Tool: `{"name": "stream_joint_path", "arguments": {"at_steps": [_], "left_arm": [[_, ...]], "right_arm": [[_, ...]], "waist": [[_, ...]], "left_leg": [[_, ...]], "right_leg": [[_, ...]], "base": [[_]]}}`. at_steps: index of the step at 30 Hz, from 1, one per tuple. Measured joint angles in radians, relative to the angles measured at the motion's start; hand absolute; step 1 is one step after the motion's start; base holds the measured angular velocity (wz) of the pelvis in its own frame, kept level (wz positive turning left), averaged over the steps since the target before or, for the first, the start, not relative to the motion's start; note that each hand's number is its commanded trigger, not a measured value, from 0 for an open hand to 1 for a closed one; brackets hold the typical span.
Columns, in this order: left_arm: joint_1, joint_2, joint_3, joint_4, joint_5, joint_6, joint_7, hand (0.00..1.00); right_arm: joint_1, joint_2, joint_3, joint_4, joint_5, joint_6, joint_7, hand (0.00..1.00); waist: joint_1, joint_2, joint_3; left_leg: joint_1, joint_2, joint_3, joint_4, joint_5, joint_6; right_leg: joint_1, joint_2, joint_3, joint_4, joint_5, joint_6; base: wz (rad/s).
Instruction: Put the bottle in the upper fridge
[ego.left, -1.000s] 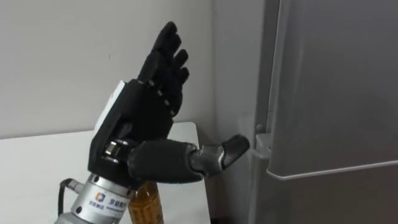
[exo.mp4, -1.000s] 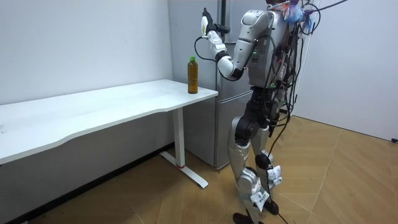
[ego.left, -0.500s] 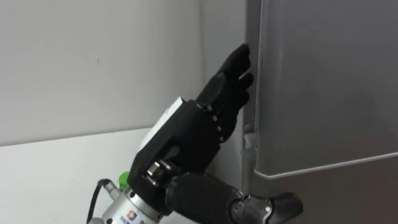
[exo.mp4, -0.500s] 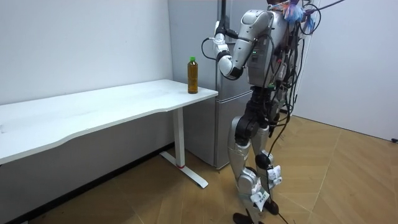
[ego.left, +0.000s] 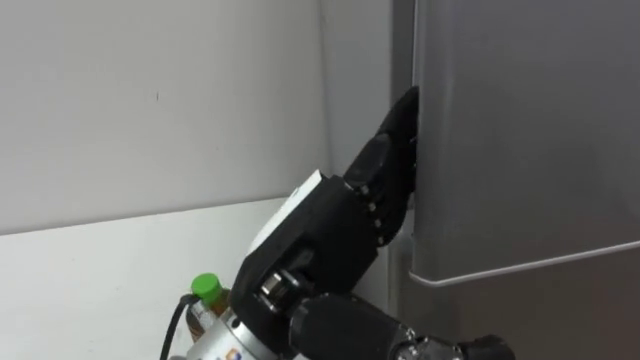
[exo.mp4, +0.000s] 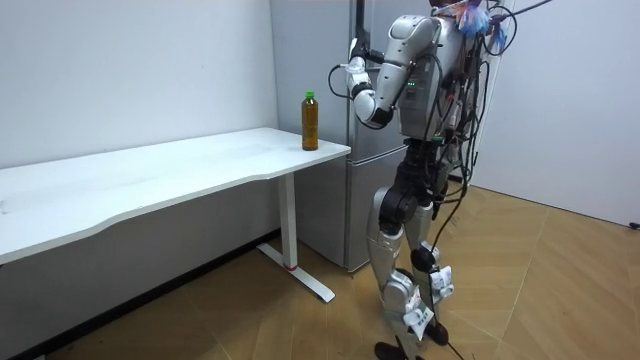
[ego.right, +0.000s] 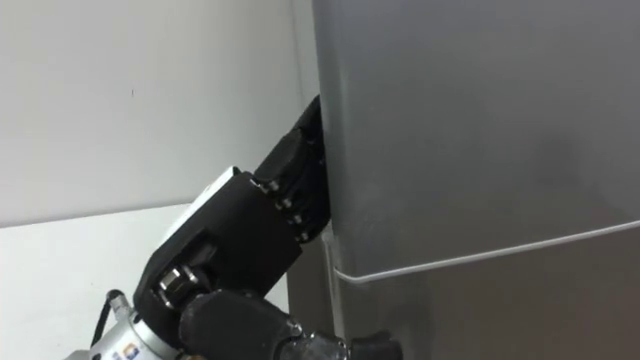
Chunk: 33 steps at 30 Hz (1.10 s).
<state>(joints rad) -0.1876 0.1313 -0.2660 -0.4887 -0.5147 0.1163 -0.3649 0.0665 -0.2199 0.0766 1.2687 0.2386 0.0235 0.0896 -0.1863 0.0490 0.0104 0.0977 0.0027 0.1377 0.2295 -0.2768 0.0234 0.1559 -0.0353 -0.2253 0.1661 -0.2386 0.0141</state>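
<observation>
Since a second ago the left hand (ego.left: 330, 225) has gone from standing spread in the air, clear of the fridge, to lying against the left edge of the upper door (ego.left: 520, 140). Over the last half second it has pushed a little further in along that edge. Its far end now slips out of sight behind the edge, but the hand is open, not closing on the door. The thumb lies low, under the palm, pointing toward the fridge front.

To the right of the hand the upper door is slightly ajar. Its bottom seam runs below the level of the palm, with the lower door (ego.left: 540, 310) under it.

The bottle (ego.left: 207, 295) is not held. It stands down and to the left of the hand, close by the wrist as seen from the head. Its green cap and a bit of amber body show past the forearm. It rests on the white table (exo.mp4: 150, 170), on the corner nearest the fridge, well below the raised hand and apart from it. Behind the hand, further left, is the plain pale wall (ego.left: 150, 100).

From across the room, the robot stands upright on the wooden floor (exo.mp4: 520, 290) in front of the fridge, just past the table's end, with that arm lifted to shoulder height.
</observation>
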Motion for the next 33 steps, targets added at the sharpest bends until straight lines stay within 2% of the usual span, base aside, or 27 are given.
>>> {"name": "stream_joint_path", "arguments": {"at_steps": [5,10,16,19,20,21,22,23,24,27,29,30,31,32,33], "left_arm": [[0.000,-0.008,0.008,0.020,-0.054,-0.005,0.024,1.00],[0.000,-0.016,-0.040,0.021,-0.082,-0.001,-0.010,1.00],[0.000,0.006,-0.132,0.027,-0.075,0.029,-0.059,1.00],[0.000,0.008,-0.134,0.028,-0.058,0.030,-0.068,1.00],[0.000,0.010,-0.134,0.028,-0.058,0.030,-0.068,0.72],[0.000,0.012,-0.135,0.028,-0.058,0.030,-0.072,0.67],[0.000,0.013,-0.135,0.028,-0.058,0.030,-0.079,0.51],[0.000,0.014,-0.135,0.028,-0.058,0.030,-0.081,0.13],[0.000,0.014,-0.135,0.028,-0.058,0.030,-0.085,0.00],[0.000,0.016,-0.135,0.028,-0.058,0.030,-0.088,0.00],[0.000,0.017,-0.138,0.030,-0.057,0.030,-0.086,0.00],[0.000,0.017,-0.140,0.030,-0.051,0.030,-0.086,0.00],[0.000,0.018,-0.143,0.034,-0.042,0.027,-0.087,0.00],[0.000,0.021,-0.143,0.034,-0.042,0.025,-0.089,0.00],[-0.003,0.023,-0.144,0.037,-0.041,0.015,-0.099,0.00]], "right_arm": [[0.000,0.000,0.014,-0.003,0.012,0.000,0.001,0.00],[-0.005,0.000,0.020,-0.003,0.032,0.011,0.013,0.00],[-0.006,0.001,0.021,-0.003,0.033,0.012,0.014,0.00],[-0.007,0.001,0.022,-0.005,0.033,0.011,0.014,0.00],[-0.007,0.001,0.022,-0.005,0.033,0.011,0.014,0.00],[-0.006,0.001,0.022,-0.005,0.033,0.011,0.014,0.00],[-0.005,0.001,0.022,-0.005,0.032,0.011,0.014,0.00],[-0.005,0.001,0.022,-0.005,0.032,0.011,0.014,0.00],[-0.006,0.001,0.022,-0.007,0.032,0.011,0.015,0.00],[-0.003,0.001,0.022,-0.014,0.032,0.011,0.017,0.00],[0.001,0.001,0.022,-0.021,0.035,0.011,0.017,0.00],[0.003,0.001,0.022,-0.023,0.037,0.008,0.017,0.00],[0.001,-0.001,0.020,-0.025,0.042,-0.002,0.015,0.00],[-0.004,0.001,0.022,-0.028,0.040,-0.007,0.015,0.00],[-0.024,0.009,0.036,-0.037,0.042,-0.013,0.012,0.00]], "waist": [[0.002,-0.004,0.0006],[0.001,-0.009,0.0005],[0.000,-0.009,0.0003],[-0.001,-0.008,-0.0001],[-0.001,-0.009,0.0003],[-0.002,-0.009,0.0011],[-0.002,-0.009,0.0010],[-0.002,-0.009,0.0009],[-0.002,-0.009,0.0008],[-0.001,-0.008,0.0014],[0.001,-0.005,0.0029],[0.001,0.001,0.0089],[0.001,0.023,0.0200],[0.008,0.019,0.0175],[0.001,0.006,0.0114]], "left_leg": [[0.001,0.001,0.000,-0.006,0.000,0.000],[0.002,0.001,0.001,-0.010,0.000,0.000],[0.022,0.000,0.000,-0.040,0.005,-0.005],[0.026,0.001,-0.002,-0.042,0.007,-0.008],[0.028,0.001,-0.002,-0.044,0.008,-0.010],[0.032,0.002,-0.002,-0.046,0.008,-0.011],[0.035,0.002,-0.002,-0.046,0.008,-0.011],[0.036,0.002,-0.002,-0.046,0.008,-0.011],[0.036,0.002,-0.002,-0.047,0.008,-0.011],[0.040,0.005,-0.012,-0.051,0.009,-0.011],[0.056,0.020,-0.053,-0.068,0.014,-0.012],[0.071,0.032,-0.105,-0.082,0.021,-0.010],[0.077,0.063,-0.179,-0.090,0.023,-0.010],[0.069,0.068,-0.187,-0.087,0.023,-0.010],[0.047,0.069,-0.180,-0.073,0.015,-0.021]], "right_leg": [[-0.002,-0.001,0.003,0.000,0.000,0.000],[-0.010,0.000,0.017,0.000,0.000,0.000],[-0.012,0.006,0.031,0.001,0.000,0.000],[-0.007,0.009,0.031,0.001,0.000,0.000],[-0.003,0.010,0.031,0.001,0.000,0.000],[-0.002,0.011,0.031,0.000,0.000,0.000],[0.000,0.011,0.031,-0.002,0.000,0.000],[0.001,0.012,0.031,-0.003,0.000,0.000],[0.002,0.012,0.031,-0.005,0.000,0.000],[-0.002,0.015,0.030,0.001,0.000,0.000],[-0.018,0.022,0.028,0.041,0.000,0.000],[-0.049,0.028,0.021,0.115,0.000,0.000],[-0.117,0.050,0.051,0.171,-0.015,-0.022],[-0.142,0.060,0.081,0.113,-0.005,-0.038],[-0.160,0.055,0.084,0.024,0.077,-0.044]], "base": [[0.01],[-0.01],[-0.09],[-0.03],[0.00],[0.03],[0.04],[0.03],[0.00],[-0.04],[-0.15],[-0.32],[-0.48],[-0.66],[-0.30]]}}
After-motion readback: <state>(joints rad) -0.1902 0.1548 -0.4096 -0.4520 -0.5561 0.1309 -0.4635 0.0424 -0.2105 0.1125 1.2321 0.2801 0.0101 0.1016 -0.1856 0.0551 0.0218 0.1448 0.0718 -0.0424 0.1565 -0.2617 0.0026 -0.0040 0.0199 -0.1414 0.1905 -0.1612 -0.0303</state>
